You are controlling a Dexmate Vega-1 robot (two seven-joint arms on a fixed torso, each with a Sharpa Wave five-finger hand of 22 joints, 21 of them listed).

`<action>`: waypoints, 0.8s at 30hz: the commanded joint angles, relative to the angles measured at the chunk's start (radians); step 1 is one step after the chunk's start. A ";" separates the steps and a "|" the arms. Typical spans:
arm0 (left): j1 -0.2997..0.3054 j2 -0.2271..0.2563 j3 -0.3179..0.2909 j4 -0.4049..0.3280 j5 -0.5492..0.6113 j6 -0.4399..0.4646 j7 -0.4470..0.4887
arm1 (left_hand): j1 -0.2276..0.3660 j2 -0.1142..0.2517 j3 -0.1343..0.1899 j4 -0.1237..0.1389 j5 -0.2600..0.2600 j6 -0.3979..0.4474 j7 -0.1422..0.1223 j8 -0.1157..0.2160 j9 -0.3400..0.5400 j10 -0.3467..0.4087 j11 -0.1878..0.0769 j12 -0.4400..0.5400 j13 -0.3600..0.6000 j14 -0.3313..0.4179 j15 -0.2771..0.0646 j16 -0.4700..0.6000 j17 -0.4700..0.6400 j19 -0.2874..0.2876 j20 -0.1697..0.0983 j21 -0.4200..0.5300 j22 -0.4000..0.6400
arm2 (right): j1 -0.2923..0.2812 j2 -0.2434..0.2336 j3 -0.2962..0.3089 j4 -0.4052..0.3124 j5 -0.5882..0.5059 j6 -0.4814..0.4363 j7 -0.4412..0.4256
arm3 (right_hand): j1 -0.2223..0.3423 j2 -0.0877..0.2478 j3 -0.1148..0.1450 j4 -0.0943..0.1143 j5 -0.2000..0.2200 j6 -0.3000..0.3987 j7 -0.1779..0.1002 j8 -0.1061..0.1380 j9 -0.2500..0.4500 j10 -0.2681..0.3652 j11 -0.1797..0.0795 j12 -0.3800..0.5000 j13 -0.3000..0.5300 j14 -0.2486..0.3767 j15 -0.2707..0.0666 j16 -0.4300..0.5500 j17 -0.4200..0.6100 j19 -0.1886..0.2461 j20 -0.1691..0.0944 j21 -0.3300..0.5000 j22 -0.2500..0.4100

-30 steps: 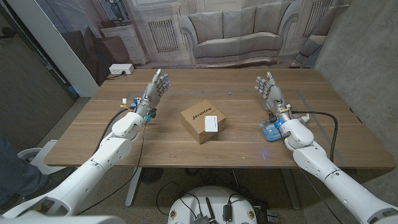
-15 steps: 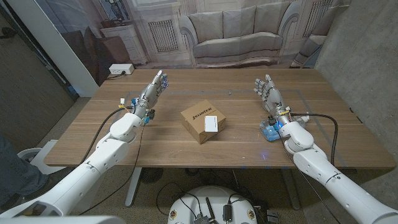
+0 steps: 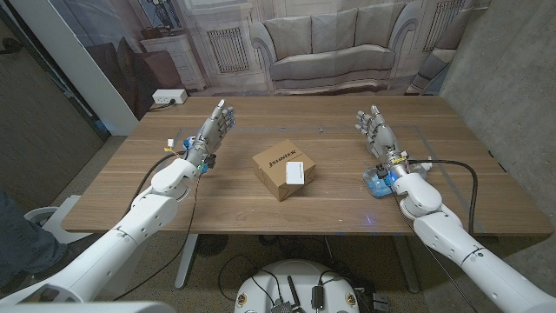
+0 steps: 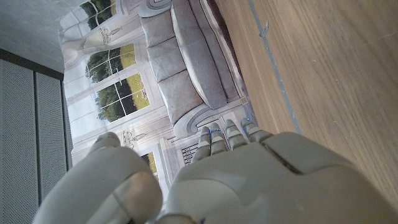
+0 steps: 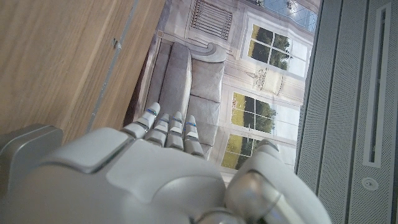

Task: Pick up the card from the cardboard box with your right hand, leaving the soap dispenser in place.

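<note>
R arm crept back; right hand [image 3: 375, 129] empty (card [image 3: 295, 172] on cardboard box [image 3: 282, 171]).

My head camera looks down from above over the whole wooden worktop [image 3: 261, 209], both my arms entering from the bottom corners. Each wrist camera sits close behind its own hand, my left hand [image 4: 249, 186] and my right hand [image 5: 137, 180], facing along the fingers; all three share worktop and sofa backdrop [image 3: 326, 48]
</note>
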 commanded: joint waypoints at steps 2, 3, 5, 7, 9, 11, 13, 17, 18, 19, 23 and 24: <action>0.011 -0.009 -0.001 -0.024 -0.006 0.021 0.035 | 0.001 0.010 -0.006 0.005 0.005 0.005 -0.003 0.001 0.001 0.005 -0.007 0.001 0.003 -0.003 0.002 0.006 0.001 -0.007 -0.076 0.005 0.005 | -0.063 -0.019 0.023 -0.047 -0.017 0.044 -0.014 | 0.005 0.004 0.003 -0.005 0.003 0.012 -0.001 -0.002 0.006 0.007 -0.001 -0.002 0.003 0.003 0.004 0.000 0.002 0.009 -0.010 -0.006 0.002; 0.012 -0.010 0.000 -0.026 -0.003 0.018 0.037 | 0.001 0.011 -0.006 0.006 0.005 0.006 -0.003 0.001 0.001 0.005 -0.006 0.001 0.003 -0.004 0.002 0.005 0.001 -0.010 -0.077 0.004 0.005 | -0.065 -0.019 0.023 -0.047 -0.019 0.049 -0.011 | 0.006 0.005 0.003 -0.005 0.003 0.013 0.000 -0.002 0.006 0.007 0.000 -0.002 0.003 0.006 0.005 0.001 0.002 0.012 -0.011 -0.006 0.002; 0.014 -0.012 0.000 -0.029 0.002 0.010 0.041 | 0.001 0.012 -0.006 0.006 0.005 0.006 -0.003 0.001 0.001 0.005 -0.006 0.000 0.003 -0.004 0.001 0.005 0.001 -0.011 -0.077 0.003 0.005 | -0.068 -0.018 0.025 -0.048 -0.018 0.057 -0.008 | 0.006 0.005 0.003 -0.005 0.003 0.013 -0.001 -0.002 0.006 0.008 0.001 -0.002 0.003 0.009 0.005 0.002 0.002 0.017 -0.013 -0.005 0.002; 0.017 -0.014 0.000 -0.033 0.009 0.001 0.045 | 0.001 0.013 -0.006 0.006 0.004 0.006 -0.003 0.001 0.001 0.005 -0.006 0.000 0.003 -0.004 0.000 0.005 0.001 -0.014 -0.077 0.003 0.005 | -0.069 -0.018 0.026 -0.047 -0.017 0.064 -0.002 | 0.006 0.006 0.003 -0.006 0.003 0.014 -0.001 -0.002 0.006 0.008 -0.002 -0.002 0.003 0.010 0.005 0.002 0.003 0.017 -0.012 -0.006 0.002; 0.022 -0.015 -0.001 -0.038 0.015 -0.006 0.051 | 0.001 0.014 -0.006 0.006 0.004 0.006 -0.003 0.001 0.001 0.005 -0.007 0.000 0.003 -0.004 0.000 0.006 0.001 -0.015 -0.075 0.002 0.005 | -0.073 -0.021 0.028 -0.049 -0.016 0.071 0.005 | 0.007 0.006 0.003 -0.006 0.003 0.014 -0.001 -0.002 0.006 0.010 -0.004 -0.002 0.003 0.011 0.004 0.003 0.003 0.019 -0.013 -0.006 0.002; 0.026 -0.016 -0.001 -0.040 0.018 -0.014 0.052 | 0.002 0.014 -0.006 0.006 0.004 0.006 -0.003 0.000 0.001 0.003 -0.010 -0.001 0.003 -0.004 0.000 0.006 0.001 -0.016 -0.074 0.002 0.005 | -0.077 -0.023 0.029 -0.052 -0.017 0.078 0.011 | 0.007 0.007 0.003 -0.006 0.002 0.015 -0.001 -0.002 0.006 0.011 -0.001 -0.002 0.003 0.014 0.003 0.003 0.003 0.021 -0.014 -0.007 0.002; 0.031 -0.016 -0.002 -0.046 0.022 -0.016 0.059 | 0.002 0.015 -0.007 0.006 0.003 0.008 -0.003 0.001 0.001 0.005 -0.009 0.000 0.003 -0.004 0.000 0.006 0.001 -0.016 -0.074 0.003 0.005 | -0.081 -0.025 0.031 -0.054 -0.019 0.082 0.014 | 0.008 0.007 0.003 -0.007 0.002 0.016 -0.001 -0.002 0.006 0.012 0.000 -0.001 0.003 0.016 0.003 0.004 0.003 0.023 -0.014 -0.007 0.003; 0.044 -0.017 -0.003 -0.057 0.024 -0.017 0.068 | 0.003 0.016 -0.007 0.006 0.003 0.011 -0.004 0.002 0.001 0.006 -0.012 -0.001 0.003 -0.003 0.000 0.006 0.001 -0.016 -0.074 0.003 0.005 | -0.090 -0.030 0.034 -0.060 -0.010 0.086 0.024 | 0.009 0.008 0.003 -0.008 0.002 0.019 0.000 -0.001 0.006 0.014 -0.003 -0.001 0.003 0.018 0.002 0.004 0.003 0.029 -0.015 -0.007 0.003; 0.047 -0.016 -0.003 -0.061 0.024 -0.015 0.072 | 0.003 0.017 -0.007 0.006 0.003 0.012 -0.004 0.002 0.001 0.006 -0.010 -0.001 0.003 -0.002 -0.002 0.007 0.001 -0.014 -0.074 0.004 0.005 | -0.093 -0.031 0.035 -0.062 -0.009 0.085 0.024 | 0.009 0.008 0.003 -0.008 0.001 0.019 -0.001 -0.001 0.006 0.014 -0.004 -0.001 0.003 0.018 0.002 0.004 0.003 0.029 -0.015 -0.008 0.003; 0.050 -0.013 -0.003 -0.069 0.028 -0.009 0.081 | 0.004 0.017 -0.007 0.006 0.002 0.012 -0.004 0.002 0.001 0.009 -0.009 0.000 0.003 -0.001 -0.001 0.007 0.001 -0.014 -0.074 0.004 0.005 | -0.096 -0.030 0.036 -0.062 -0.005 0.087 0.026 | 0.009 0.008 0.003 -0.008 0.001 0.018 -0.001 -0.002 0.006 0.015 -0.003 -0.001 0.003 0.019 0.002 0.004 0.003 0.030 -0.015 -0.008 0.003; 0.059 -0.008 -0.006 -0.088 0.035 -0.004 0.095 | 0.005 0.019 -0.008 0.006 0.002 0.015 -0.005 0.002 0.001 0.011 -0.008 0.000 0.003 0.005 -0.002 0.009 0.000 -0.001 -0.074 0.010 0.006 | -0.110 -0.031 0.042 -0.063 0.003 0.100 0.033 | 0.010 0.008 0.003 -0.009 0.001 0.021 -0.002 -0.001 0.006 0.018 -0.003 0.001 0.003 0.024 0.000 0.006 0.003 0.034 -0.016 -0.009 0.003; 0.061 -0.007 -0.006 -0.091 0.036 -0.004 0.097 | 0.005 0.019 -0.008 0.006 0.001 0.015 -0.004 0.002 0.001 0.011 -0.007 0.000 0.003 0.006 -0.001 0.009 0.000 0.000 -0.074 0.010 0.006 | -0.115 -0.032 0.044 -0.065 0.004 0.105 0.035 | 0.010 0.009 0.003 -0.009 0.001 0.022 -0.003 -0.001 0.006 0.021 -0.002 0.002 0.003 0.024 -0.001 0.006 0.003 0.035 -0.016 -0.009 0.003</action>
